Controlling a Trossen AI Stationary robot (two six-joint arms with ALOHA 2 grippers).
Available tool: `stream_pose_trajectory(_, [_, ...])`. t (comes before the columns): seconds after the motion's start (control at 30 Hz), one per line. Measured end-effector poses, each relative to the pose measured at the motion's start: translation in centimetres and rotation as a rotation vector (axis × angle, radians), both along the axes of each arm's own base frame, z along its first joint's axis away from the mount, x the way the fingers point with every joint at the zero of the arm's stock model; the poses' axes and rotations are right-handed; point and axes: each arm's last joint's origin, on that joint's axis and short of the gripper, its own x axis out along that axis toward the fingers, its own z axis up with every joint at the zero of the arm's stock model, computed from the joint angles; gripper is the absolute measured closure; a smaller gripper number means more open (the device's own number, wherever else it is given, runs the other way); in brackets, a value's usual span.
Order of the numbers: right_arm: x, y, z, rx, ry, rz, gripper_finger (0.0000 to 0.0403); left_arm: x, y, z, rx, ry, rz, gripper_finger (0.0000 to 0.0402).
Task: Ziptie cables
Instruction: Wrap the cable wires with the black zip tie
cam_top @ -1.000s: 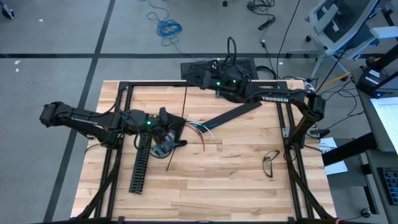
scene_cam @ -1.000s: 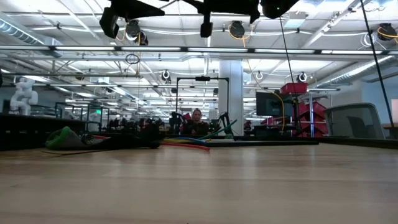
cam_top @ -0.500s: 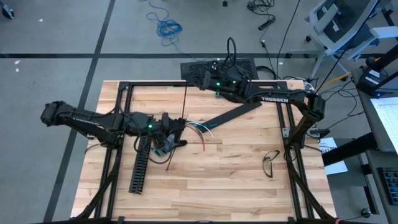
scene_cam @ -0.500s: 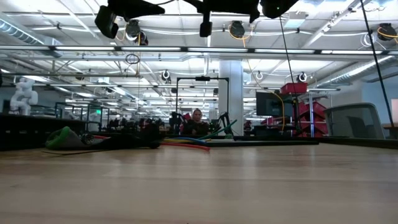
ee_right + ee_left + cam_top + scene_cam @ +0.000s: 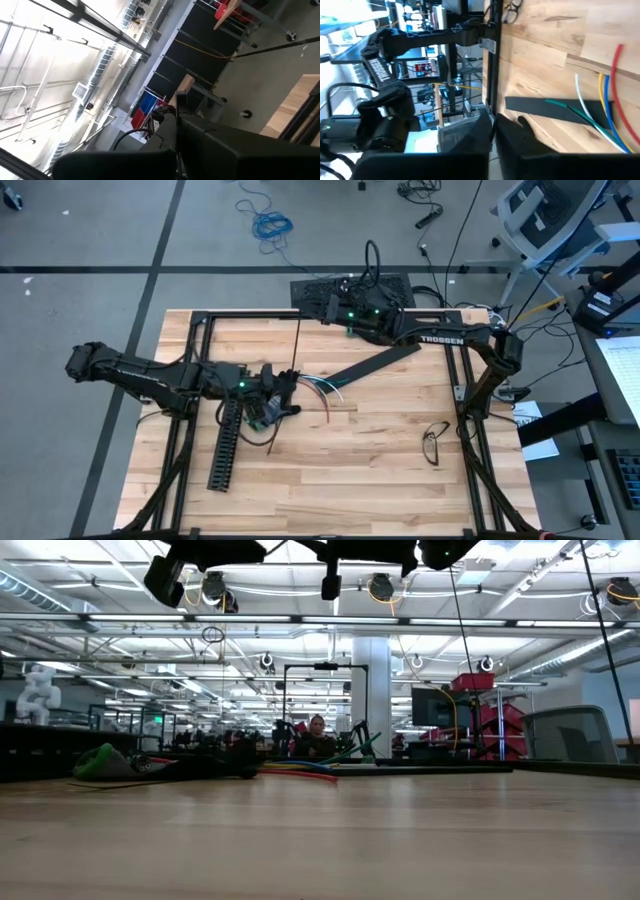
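The left hand (image 5: 283,385) has its fingers pressed together, well above the cables (image 5: 318,388) in the middle of the counter (image 5: 380,470), likely to bunch them for tying. The right hand (image 5: 330,305) waits shut, far back.

the left pincer (image 5: 283,388) has closed (empty) and edged toward the cables (image 5: 322,388).

Cables (image 5: 318,388): coloured wires fanned flat mid-table, prob. unbundled.
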Motion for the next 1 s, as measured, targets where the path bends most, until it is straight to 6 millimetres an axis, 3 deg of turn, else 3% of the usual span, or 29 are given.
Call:
stream_pose_trajectory(0.2, [0.0,0.0,0.0,-0.047,0.009,-0.005,0.0403,0.0,-0.1,0.0,-0.101,-0.012,0.002,0.0398])
stream_pose_trajectory(0.33, [0.1,0.2,-0.2,-0.222,0.043,0.006,0.0403,0.2,0.1,0.6,-0.567,-0.097,0.071,0.0399])
stream_pose_trajectory(0.47, [0.1,0.3,-0.6,-0.536,0.1,0.023,0.0403,-0.1,1.0,1.2,-1.073,-0.113,0.119,0.0399])
stream_pose_trajectory(0.7, [0.3,0.5,-1.9,-0.843,0.217,0.085,0.0403,-0.5,4.1,1.8,-1.817,-0.086,0.268,0.04])
stream_pose_trajectory(0.8, [0.3,0.6,-2.3,-0.929,0.238,0.104,0.0403,-0.6,4.8,2.5,-2.051,-0.075,0.246,0.04])
stream_pose_trajectory(1.0, [0.3,0.6,-2.5,-1.067,0.277,0.063,0.0403,-0.7,5.6,3.4,-2.318,-0.113,0.235,0.04])
